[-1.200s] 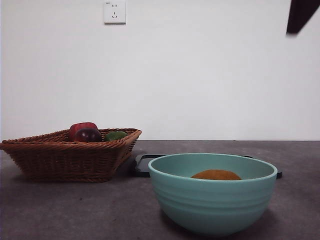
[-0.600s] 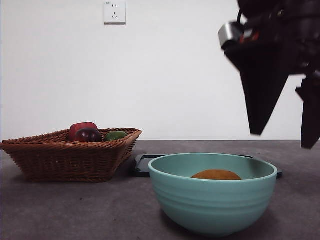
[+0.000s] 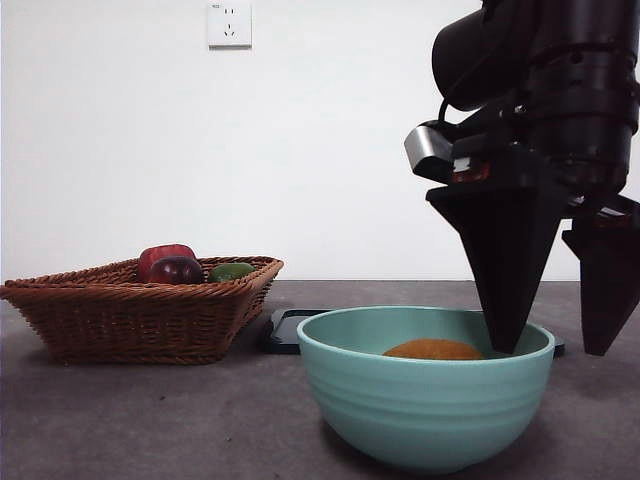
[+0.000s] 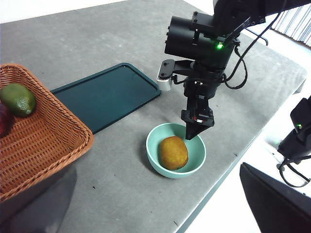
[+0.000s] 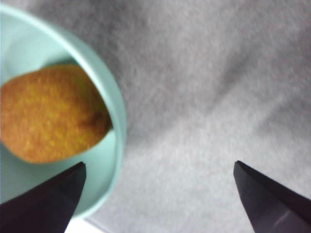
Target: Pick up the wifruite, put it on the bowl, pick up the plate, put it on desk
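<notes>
Light is even and soft in the front view, with the white wall (image 3: 300, 150) bright and a faint shadow under the bowl (image 3: 425, 400). The right gripper (image 3: 555, 345) reads as a near-black silhouette (no surface detail). The right wrist view is blurred throughout, the wifruite (image 5: 51, 114) fuzzy-edged. The left wrist view is sharp, washed out toward its pale corner.

Right arm lowered, end effector spread wide.
The right end effector (image 3: 555, 345) points straight down, empty, jaws well apart; the left end effector (image 4: 155, 213) hangs high, jaws apart.
</notes>
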{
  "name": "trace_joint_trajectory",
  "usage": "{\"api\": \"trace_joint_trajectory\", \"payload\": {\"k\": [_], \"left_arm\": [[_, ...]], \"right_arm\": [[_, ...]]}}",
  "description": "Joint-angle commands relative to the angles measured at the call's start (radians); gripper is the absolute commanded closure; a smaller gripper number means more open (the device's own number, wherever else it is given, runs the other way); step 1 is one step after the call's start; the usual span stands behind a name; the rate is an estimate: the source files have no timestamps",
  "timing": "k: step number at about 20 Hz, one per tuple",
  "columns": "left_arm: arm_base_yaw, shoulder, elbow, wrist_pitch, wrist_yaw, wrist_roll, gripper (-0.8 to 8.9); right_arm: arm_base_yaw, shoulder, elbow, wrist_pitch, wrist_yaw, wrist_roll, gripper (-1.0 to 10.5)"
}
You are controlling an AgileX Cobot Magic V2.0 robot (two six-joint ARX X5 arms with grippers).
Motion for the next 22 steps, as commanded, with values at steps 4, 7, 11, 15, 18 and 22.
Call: {"api": "trace_joint_trajectory", "payload": {"k": [4, 7, 11, 15, 18, 22], "left_arm": [[-0.011, 0.004, 0.01, 0.011, -0.005, -0.002, 2.2], [-0.011, 0.004, 0.01, 0.011, -0.005, -0.002, 2.2], [-0.011, 0.004, 0.01, 0.011, -0.005, -0.002, 2.2], [-0.011, 0.004, 0.01, 0.011, -0.005, -0.002, 2.2], [-0.011, 0.004, 0.01, 0.011, -0.005, -0.002, 2.2], [-0.011, 0.004, 0.01, 0.011, -0.005, -0.002, 2.2]], "right_arm": [[0.01, 0.018, 0.016, 0.035, -0.001, 0.034, 6.6], [0.01, 0.039, 0.016, 0.046, -0.038, 0.048, 6.8], [0.016, 0.087, 0.016, 0.057, -0.06, 0.057, 8.1], [0.027, 0.093, 0.017, 0.08, -0.06, 0.06, 9.4], [0.026, 0.093, 0.027, 0.074, -0.054, 0.069, 9.4], [0.019, 0.096, 0.11, 0.032, -0.018, 0.07, 9.4]]}}
